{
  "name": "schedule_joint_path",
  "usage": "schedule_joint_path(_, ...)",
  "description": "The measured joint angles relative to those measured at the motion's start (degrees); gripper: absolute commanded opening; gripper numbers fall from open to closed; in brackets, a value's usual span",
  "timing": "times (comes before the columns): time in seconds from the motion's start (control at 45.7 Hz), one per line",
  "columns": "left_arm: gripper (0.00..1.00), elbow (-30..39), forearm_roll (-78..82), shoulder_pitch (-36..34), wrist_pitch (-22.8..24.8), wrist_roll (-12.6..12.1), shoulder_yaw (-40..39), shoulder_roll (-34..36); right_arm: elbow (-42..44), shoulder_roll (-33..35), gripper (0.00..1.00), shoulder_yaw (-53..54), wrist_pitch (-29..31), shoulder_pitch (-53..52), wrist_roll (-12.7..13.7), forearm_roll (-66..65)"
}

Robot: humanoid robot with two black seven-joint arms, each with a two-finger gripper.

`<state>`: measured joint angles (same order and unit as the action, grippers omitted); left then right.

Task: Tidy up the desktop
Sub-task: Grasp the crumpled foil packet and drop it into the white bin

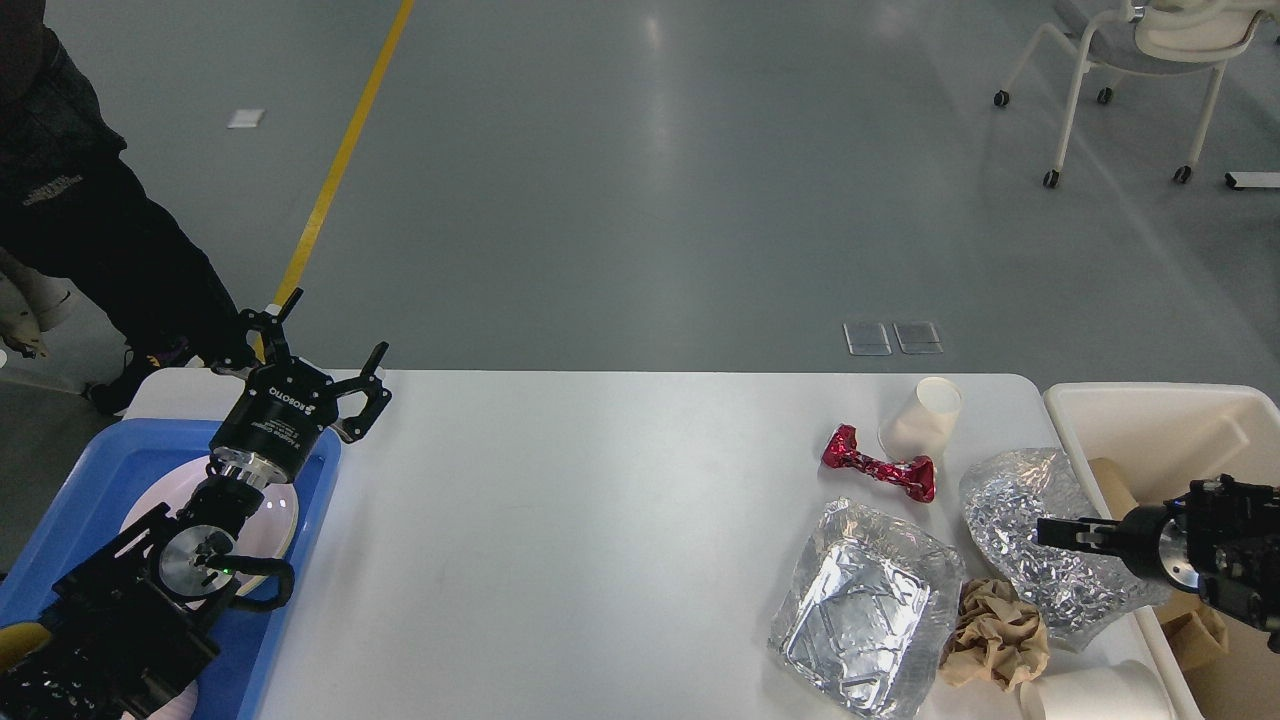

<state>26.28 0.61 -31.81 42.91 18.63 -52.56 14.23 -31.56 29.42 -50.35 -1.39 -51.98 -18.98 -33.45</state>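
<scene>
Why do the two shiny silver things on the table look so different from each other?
The smoother foil bag is flat, with broad wrinkles; the crumpled foil is a flat bag with fine crinkles all over. The smoother foil bag lies with nothing over it; the crumpled foil has the right gripper in front of it. The crumpled foil lies closer to the cream bin. Both are shiny silver foil on the desktop.
</scene>
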Motion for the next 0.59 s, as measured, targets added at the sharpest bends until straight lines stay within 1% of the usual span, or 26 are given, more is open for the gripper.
schedule_joint_path(0.022,1.00,0.00,0.00,0.00,0.00,0.00,0.00,0.00,0.43,-0.28,0.59,0.07,-0.06,0.24,0.01,-0.01)
schedule_joint_path(0.066,1.00,0.00,0.00,0.00,0.00,0.00,0.00,0.00,1.64,-1.05,0.37,0.40,-0.13,0.98,0.03,-0.03)
schedule_joint_path(0.088,1.00,0.00,0.00,0.00,0.00,0.00,0.00,0.00,1.93,-1.21,0.30,0.50,-0.14,1.17,0.04,-0.03)
schedule_joint_path(0.131,1.00,0.00,0.00,0.00,0.00,0.00,0.00,0.00,2.49,-1.53,0.25,0.68,-0.19,1.60,0.09,-0.03)
schedule_joint_path(0.153,1.00,0.00,0.00,0.00,0.00,0.00,0.00,0.00,2.63,-1.64,0.14,0.73,-0.19,1.77,0.08,-0.03)
schedule_joint_path(0.175,1.00,0.00,0.00,0.00,0.00,0.00,0.00,0.00,2.76,-1.75,0.00,0.78,-0.19,1.93,0.08,-0.05)
schedule_joint_path(0.591,1.00,0.00,0.00,0.00,-0.01,0.00,0.00,0.01,3.26,-1.76,0.00,2.96,-0.19,2.55,0.13,0.03)
